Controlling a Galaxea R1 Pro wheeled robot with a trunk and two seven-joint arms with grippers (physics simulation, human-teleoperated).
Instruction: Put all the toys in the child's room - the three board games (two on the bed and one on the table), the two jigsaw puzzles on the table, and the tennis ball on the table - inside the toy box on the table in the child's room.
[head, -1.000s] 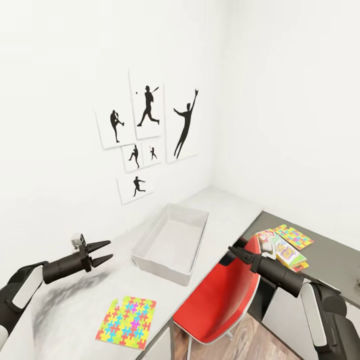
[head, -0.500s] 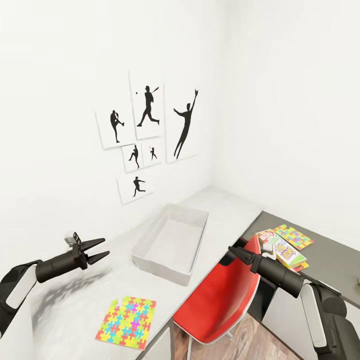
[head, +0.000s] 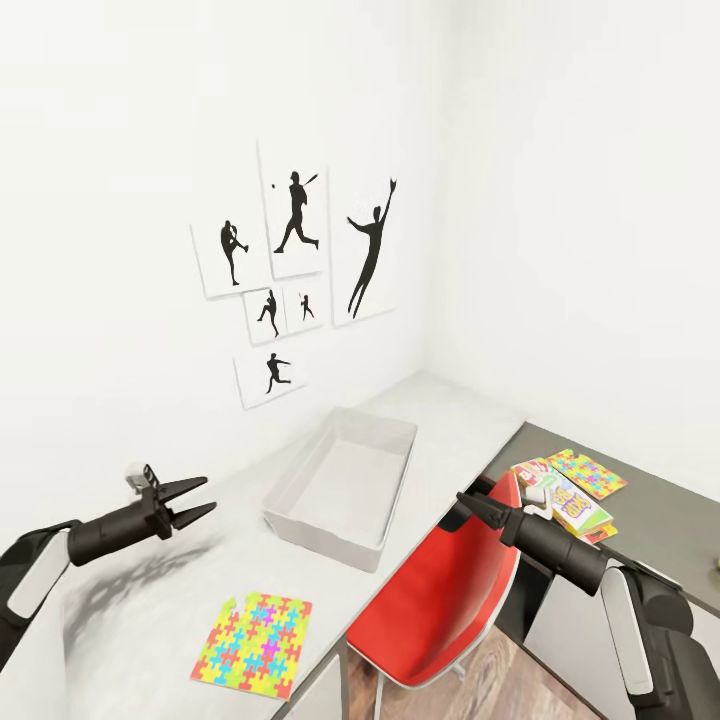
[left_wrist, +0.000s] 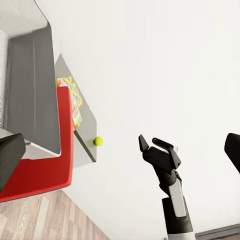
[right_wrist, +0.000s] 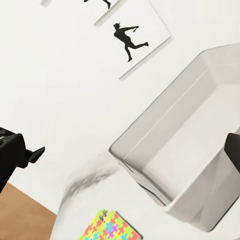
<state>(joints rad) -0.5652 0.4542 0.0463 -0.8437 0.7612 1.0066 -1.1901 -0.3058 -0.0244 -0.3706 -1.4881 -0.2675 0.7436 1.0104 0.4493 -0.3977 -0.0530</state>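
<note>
A: Head view is showing the left end effector (head: 196, 499) hanging over the pale grey mottled counter (head: 150, 590), fingers spread and gripping nothing. Right end effector (head: 463, 504) is hovering above the red moulded chair (head: 440, 600); I cannot tell whether it is parted or closed.

B: And the toys? One multicolour interlocking jigsaw square (head: 252, 642) is lying near the counter's front edge, well apart from the shallow light-grey toy tray (head: 343, 484), which is looking empty.

A: Second jigsaw square (head: 588, 472) is sitting on the darker grey section, touching the busy multicolour flat game box (head: 565, 503). Left wrist view is catching the small yellow-green ball (left_wrist: 98, 141) near that section's edge.

B: That ball is worrying me. A careless nudge could be sending it rolling off onto the wood floor.

A: Agreed. The thin jigsaw is another risk: lying flat, it is giving the fingers little to bite on, so it could be sliding off the edge instead of lifting.

B: And the chair back is crowding the right arm's path toward that game box.
</note>
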